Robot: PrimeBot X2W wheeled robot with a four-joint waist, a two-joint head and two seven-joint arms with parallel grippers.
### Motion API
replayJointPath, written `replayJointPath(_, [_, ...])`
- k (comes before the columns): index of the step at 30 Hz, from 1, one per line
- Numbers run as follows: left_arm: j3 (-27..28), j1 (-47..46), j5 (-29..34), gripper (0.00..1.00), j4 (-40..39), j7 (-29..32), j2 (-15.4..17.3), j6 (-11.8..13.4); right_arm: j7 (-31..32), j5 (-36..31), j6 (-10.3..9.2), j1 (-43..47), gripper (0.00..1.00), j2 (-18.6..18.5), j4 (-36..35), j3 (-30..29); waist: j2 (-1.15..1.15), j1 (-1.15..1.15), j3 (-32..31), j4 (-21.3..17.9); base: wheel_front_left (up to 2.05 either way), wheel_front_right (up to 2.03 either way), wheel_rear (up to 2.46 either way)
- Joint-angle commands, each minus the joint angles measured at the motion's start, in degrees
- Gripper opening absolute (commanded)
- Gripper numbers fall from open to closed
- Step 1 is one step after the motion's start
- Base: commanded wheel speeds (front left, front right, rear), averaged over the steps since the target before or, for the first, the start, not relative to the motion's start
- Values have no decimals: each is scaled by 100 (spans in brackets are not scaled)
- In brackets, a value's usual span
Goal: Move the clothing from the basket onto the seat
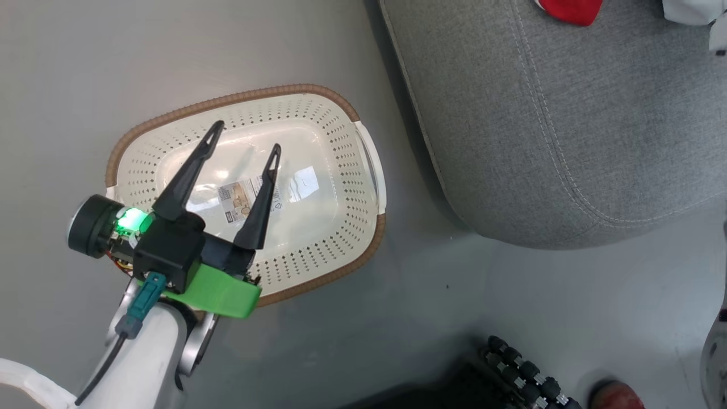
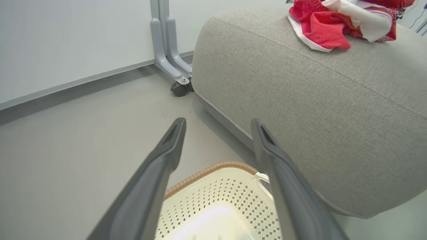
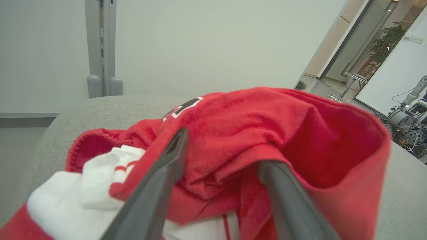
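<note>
The right gripper (image 3: 223, 150) reaches into a heap of clothing (image 3: 253, 123) lying on the light-grey fabric seat (image 3: 100, 111). Its two dark fingers (image 3: 156, 186) stand well apart. Red cloth bunches in the gap between them and rises behind their tips in a tall fold. Whether the fingers press the cloth cannot be told. Dark lettering (image 3: 182, 107) edged in white shows on the red, just above the fingertip on the view's left. A white panel (image 3: 63, 203) with red stripes lies at the lower left. Behind the seat is a pale wall (image 3: 206, 43), with a grey post (image 3: 100, 50) at the upper left. At the far right are a leafy plant (image 3: 383, 46) and some blurred equipment (image 3: 405, 113).
</note>
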Motion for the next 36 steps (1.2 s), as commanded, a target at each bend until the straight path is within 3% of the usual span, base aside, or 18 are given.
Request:
replayJointPath(1, [-6, 15, -69, 100, 74, -70, -45, 9, -16, -76, -10, 292, 100, 98, -108, -75, 0, -1, -287, 106, 0, 0, 0])
replayJointPath(8, [-18, 290, -292, 100, 647, -396, -354, 83, -17, -325, -10, 1660, 100, 540, -760, 84, 0, -1, -1163, 251, 0, 0, 0])
replayJointPath(14, [183, 597, -597, 100, 1248, -550, -704, 119, -17, -326, -10, 2840, 100, 770, -1292, 847, 0, -1, -1999, 476, 0, 0, 0])
replayJointPath(25, [1479, 1519, -594, 100, 1075, -557, -1465, 48, -17, 241, -10, 4188, 100, 961, -1986, 2178, 0, -1, -3322, 1144, 0, 0, 0])
replayJointPath(30, [2088, 2093, -341, 100, 751, -550, -1580, -173, -17, 282, -10, 4673, 100, 1029, -2307, 2267, 0, -1, -3822, 1322, 0, 0, 0])
replayJointPath(36, [2256, 2780, -77, 100, 496, -550, -1610, -360, -17, 171, -10, 5276, 100, 1131, -2701, 1992, 0, -1, -4250, 1464, 0, 0, 0])
